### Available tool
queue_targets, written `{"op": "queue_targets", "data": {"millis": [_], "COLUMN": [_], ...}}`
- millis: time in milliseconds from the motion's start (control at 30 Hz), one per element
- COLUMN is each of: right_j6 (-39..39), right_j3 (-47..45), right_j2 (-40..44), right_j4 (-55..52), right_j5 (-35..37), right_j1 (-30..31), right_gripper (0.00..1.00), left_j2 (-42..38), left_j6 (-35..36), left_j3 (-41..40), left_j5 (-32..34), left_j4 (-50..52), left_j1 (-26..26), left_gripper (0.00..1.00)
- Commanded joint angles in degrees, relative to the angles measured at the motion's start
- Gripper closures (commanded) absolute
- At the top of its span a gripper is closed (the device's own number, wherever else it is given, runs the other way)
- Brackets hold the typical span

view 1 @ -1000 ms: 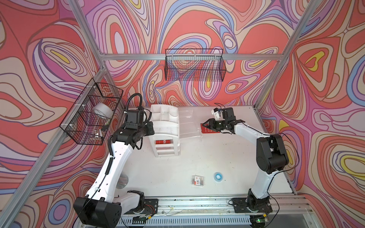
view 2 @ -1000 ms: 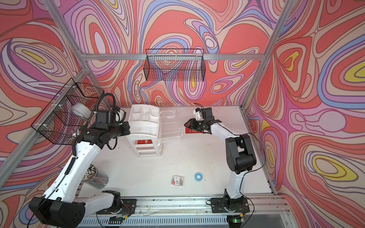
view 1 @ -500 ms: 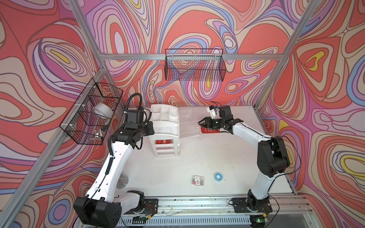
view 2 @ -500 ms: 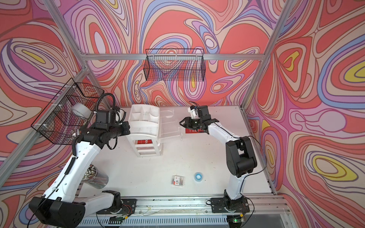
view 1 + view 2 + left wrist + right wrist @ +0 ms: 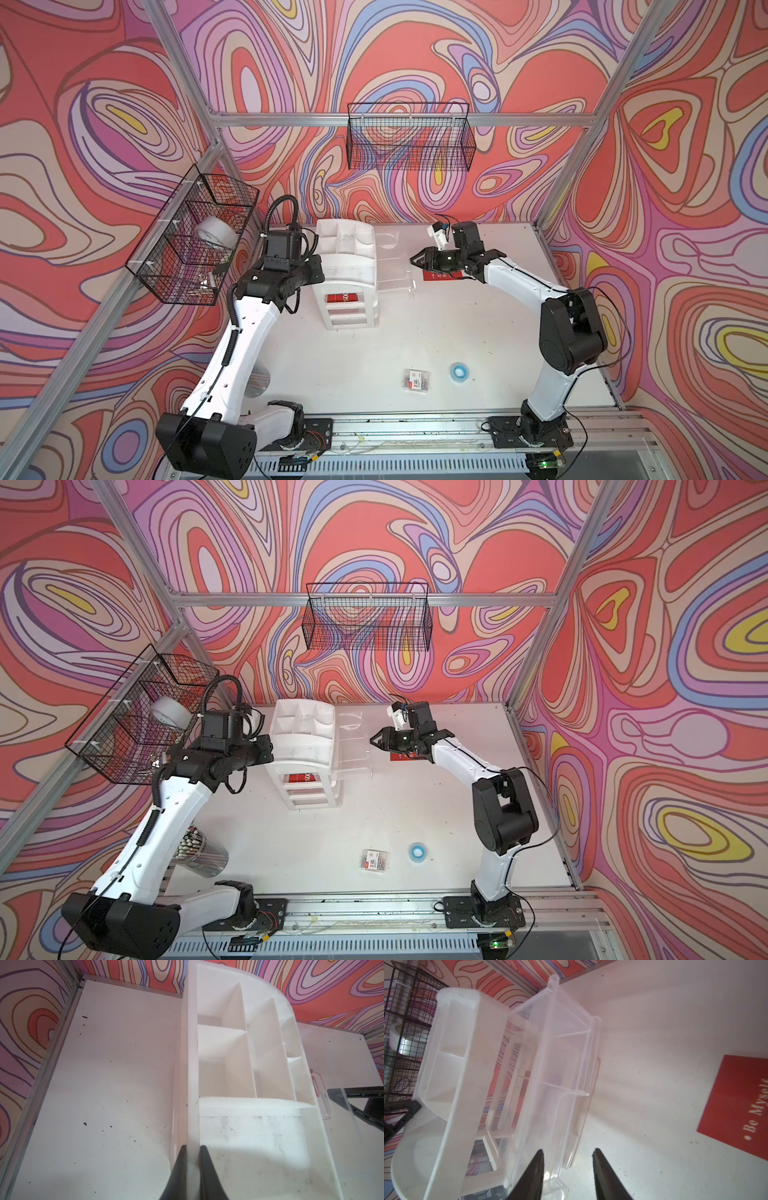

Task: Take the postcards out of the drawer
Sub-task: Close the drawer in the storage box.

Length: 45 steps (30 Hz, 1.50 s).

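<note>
Left gripper (image 5: pixel 192 1147): clamped on a side wall of the white organizer (image 5: pixel 228 1064), one finger on each face of the wall.
Right gripper (image 5: pixel 568 1150): jaws apart, well above the bench (image 5: pixel 353 365) at the front end of the clear drawer (image 5: pixel 560 1064). The drawer's front lip lies between the fingers.
Clear drawer: pulled out of the organizer toward the right arm, as both top views show.
Red postcard (image 5: pixel 737 1105): flat on the bench just beside the right gripper, outside the drawer, with white lettering that begins "Be Mysel".
Second red postcard (image 5: pixel 343 298): inside the organizer, seen through an opening in its near side. Which drawer holds it, I cannot tell.
Small packet (image 5: pixel 417 380), blue roll (image 5: pixel 458 371): near the bench's front edge, well apart from the organizer.
</note>
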State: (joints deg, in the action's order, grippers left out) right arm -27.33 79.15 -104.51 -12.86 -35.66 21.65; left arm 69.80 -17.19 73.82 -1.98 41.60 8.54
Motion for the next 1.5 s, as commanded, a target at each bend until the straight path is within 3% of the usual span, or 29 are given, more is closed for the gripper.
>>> {"op": "queue_targets", "data": {"millis": [0,367,1200,1467], "right_j6": [-0.38,-0.71,-3.26,-3.87], "right_j3": [-1.29,-2.52,7.65,6.79], "right_j2": [1.65,2.23,-8.07,-7.87], "right_j4": [0.11,1.25,4.48,5.59], "right_j5": [-1.27,-2.33,-4.76,-3.69], "right_j1": [1.02,2.55,12.63,13.12], "right_gripper": [0.61,0.61,0.62,0.62], "left_j2": [1.3,1.39,0.69,0.35], "left_j6": [-0.3,-0.3,1.0,2.4], "left_j3": [0.71,0.62,0.01,-1.13], "left_j5": [-1.06,-1.75,-3.36,-4.03], "left_j4": [1.33,1.0,0.36,-1.71], "left_j1": [0.23,0.2,0.25,0.17], "left_gripper": [0.92,0.92,0.94,0.96]}}
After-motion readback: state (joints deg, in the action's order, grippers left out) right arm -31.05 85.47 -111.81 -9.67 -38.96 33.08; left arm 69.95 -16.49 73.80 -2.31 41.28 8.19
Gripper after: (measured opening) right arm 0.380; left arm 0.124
